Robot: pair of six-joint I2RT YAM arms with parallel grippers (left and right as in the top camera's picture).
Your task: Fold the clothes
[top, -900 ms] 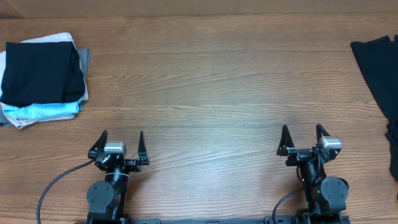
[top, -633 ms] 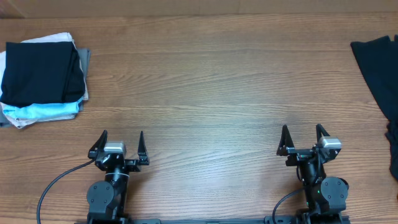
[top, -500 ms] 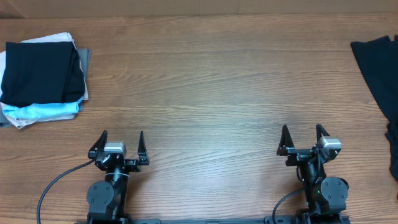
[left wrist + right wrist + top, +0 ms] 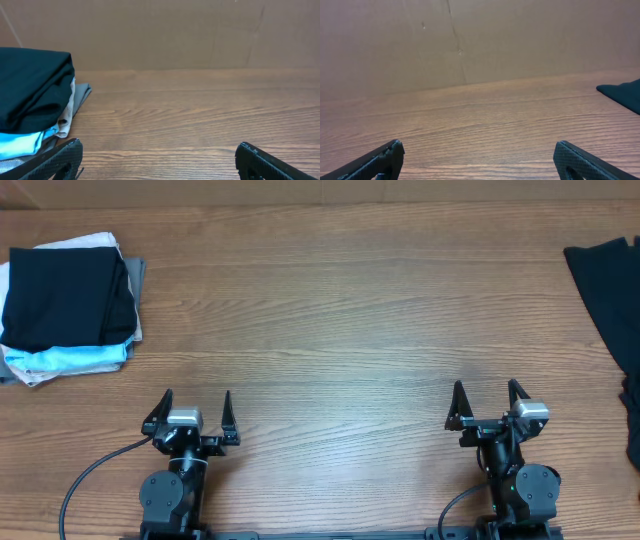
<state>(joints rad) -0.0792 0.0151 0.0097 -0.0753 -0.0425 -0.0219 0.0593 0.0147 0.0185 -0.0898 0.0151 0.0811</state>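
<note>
A loose black garment (image 4: 608,290) lies at the table's far right edge, partly cut off by the frame. Its corner shows in the right wrist view (image 4: 626,95). No logo or lettering is visible. A second black garment (image 4: 68,292) lies folded on top of a stack at the far left, also seen in the left wrist view (image 4: 30,87). My left gripper (image 4: 196,397) is open and empty near the front edge, its jaws wide over bare wood (image 4: 158,150). My right gripper (image 4: 485,390) is open and empty too (image 4: 479,147), well left of the loose black garment.
Under the folded black garment lie pale blue (image 4: 70,360), white (image 4: 90,242) and grey (image 4: 137,275) folded garments. The wooden table (image 4: 330,310) stretches between stack and loose garment. A brown cardboard wall (image 4: 470,40) stands behind the table.
</note>
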